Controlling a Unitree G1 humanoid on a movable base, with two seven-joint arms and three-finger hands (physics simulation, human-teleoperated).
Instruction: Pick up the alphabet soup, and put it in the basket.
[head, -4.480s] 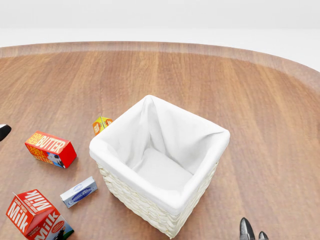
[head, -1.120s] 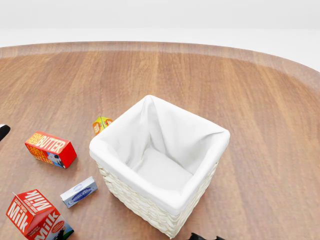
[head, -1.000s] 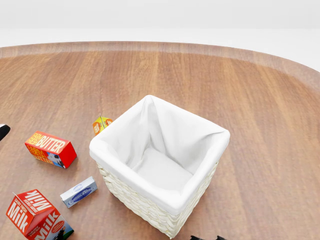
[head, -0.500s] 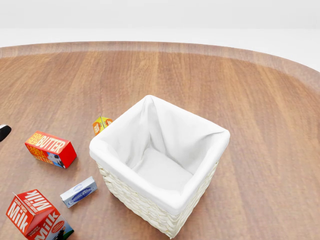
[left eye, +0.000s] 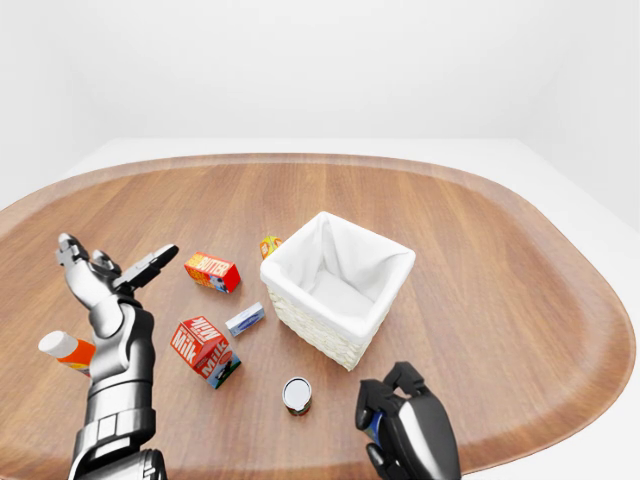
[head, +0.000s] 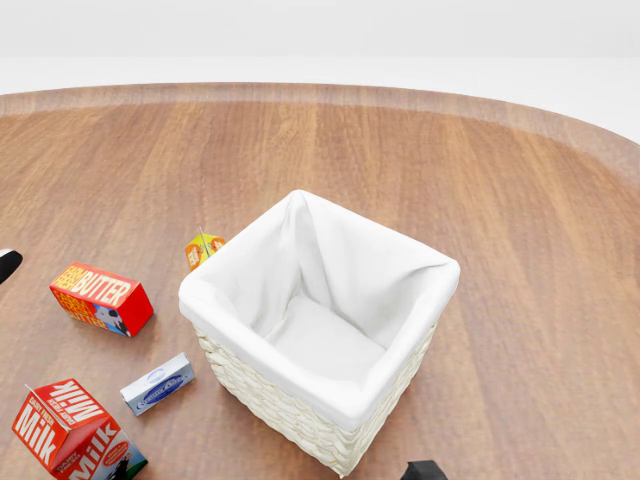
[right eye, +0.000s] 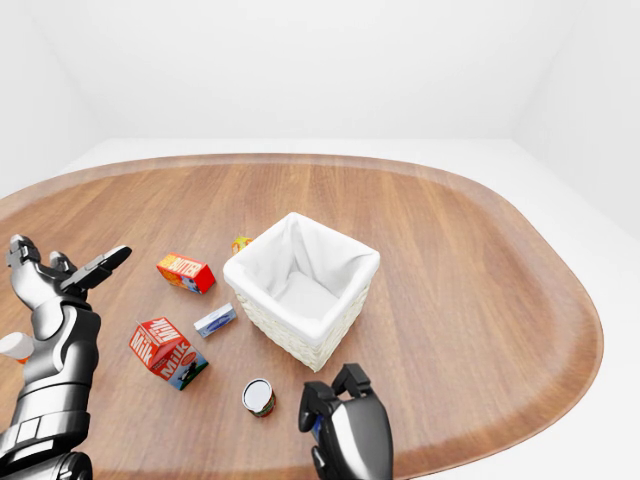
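A: Right hand (left eye: 392, 405)?
B: Fingers curled, gripping the alphabet soup (left eye: 296, 395) below the basket (left eye: 338, 282).
A: Left hand (left eye: 105, 272)?
B: Spread open, empty.

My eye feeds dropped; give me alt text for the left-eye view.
A white-lined wicker basket sits mid-table; a small round can stands below it, beside the dark right hand. At left, the raised, open left hand hovers near red butter and milk cartons.
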